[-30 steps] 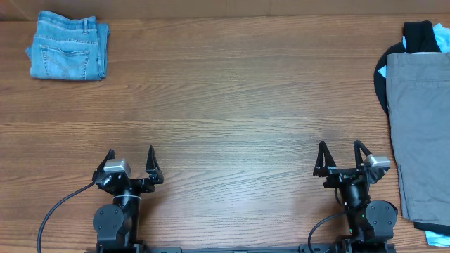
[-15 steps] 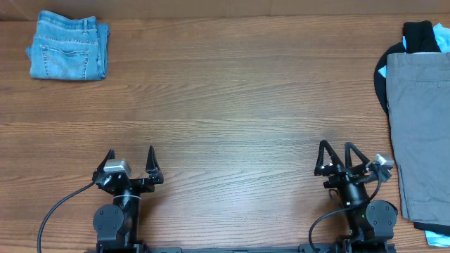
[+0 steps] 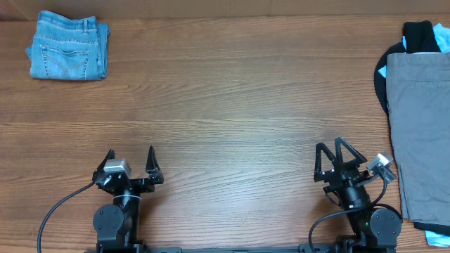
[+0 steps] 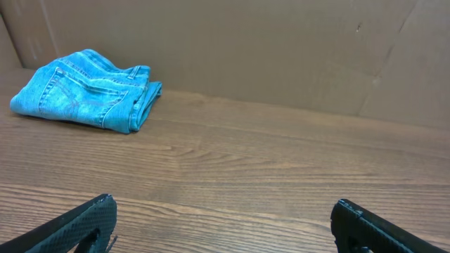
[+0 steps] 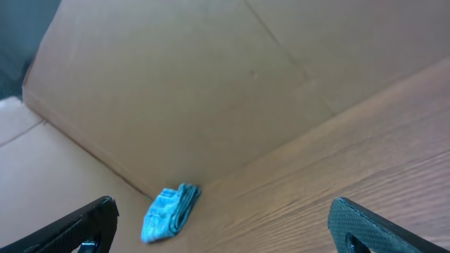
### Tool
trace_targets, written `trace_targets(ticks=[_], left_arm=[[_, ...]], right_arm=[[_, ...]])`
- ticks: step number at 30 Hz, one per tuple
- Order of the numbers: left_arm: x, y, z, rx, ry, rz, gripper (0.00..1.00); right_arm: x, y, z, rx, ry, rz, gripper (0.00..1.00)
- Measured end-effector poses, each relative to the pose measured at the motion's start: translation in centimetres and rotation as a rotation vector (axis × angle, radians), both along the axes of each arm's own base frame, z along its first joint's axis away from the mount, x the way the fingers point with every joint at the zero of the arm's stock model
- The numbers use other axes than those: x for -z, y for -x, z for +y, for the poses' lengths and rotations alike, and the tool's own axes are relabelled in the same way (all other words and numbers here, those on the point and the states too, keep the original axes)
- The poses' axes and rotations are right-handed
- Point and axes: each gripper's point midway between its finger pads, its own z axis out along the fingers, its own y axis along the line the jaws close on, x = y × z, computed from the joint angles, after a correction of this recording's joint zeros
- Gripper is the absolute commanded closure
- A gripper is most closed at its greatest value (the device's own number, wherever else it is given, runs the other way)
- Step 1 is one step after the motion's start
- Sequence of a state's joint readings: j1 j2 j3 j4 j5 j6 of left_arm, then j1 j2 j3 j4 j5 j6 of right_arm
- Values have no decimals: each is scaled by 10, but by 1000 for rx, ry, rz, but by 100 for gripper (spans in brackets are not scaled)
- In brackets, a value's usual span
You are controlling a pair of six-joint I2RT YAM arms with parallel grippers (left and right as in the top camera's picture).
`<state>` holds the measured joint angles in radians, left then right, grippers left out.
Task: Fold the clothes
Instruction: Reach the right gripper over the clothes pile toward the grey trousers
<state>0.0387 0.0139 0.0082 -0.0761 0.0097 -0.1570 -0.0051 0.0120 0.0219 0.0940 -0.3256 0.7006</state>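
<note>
A folded pair of light blue jeans (image 3: 69,54) lies at the table's far left corner; it also shows in the left wrist view (image 4: 88,88) and, small and tilted, in the right wrist view (image 5: 170,211). A pile of unfolded clothes lies at the right edge, with grey trousers (image 3: 420,126) on top of black (image 3: 418,33) and light blue garments. My left gripper (image 3: 131,159) is open and empty near the front edge, left of centre (image 4: 223,225). My right gripper (image 3: 331,156) is open and empty near the front edge, just left of the pile (image 5: 225,225), and rolled sideways.
The wooden table (image 3: 232,105) spans the view. A cardboard wall (image 4: 281,49) stands behind the table's far edge. A black cable (image 3: 56,211) loops by the left arm's base.
The right gripper has rolled and its fingers have shifted slightly to the left, away from the clothes pile. The left arm has not moved.
</note>
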Motion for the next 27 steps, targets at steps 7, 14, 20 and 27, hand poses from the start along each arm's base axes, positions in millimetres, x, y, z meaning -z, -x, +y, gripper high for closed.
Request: trace_targets(ticks=[7, 14, 20, 27], left_arm=[[0, 0, 0, 0, 0, 0, 0], [0, 0, 0, 0, 0, 0, 0], [0, 0, 1, -3, 0, 0, 0], [0, 0, 1, -7, -1, 0, 0]], right_arm=[[-55, 6, -12, 97, 114, -113, 0], [-88, -21, -40, 269, 236, 8, 0], [-80, -82, -58, 337, 331, 271, 0], [-49, -160, -75, 309, 509, 665, 0]])
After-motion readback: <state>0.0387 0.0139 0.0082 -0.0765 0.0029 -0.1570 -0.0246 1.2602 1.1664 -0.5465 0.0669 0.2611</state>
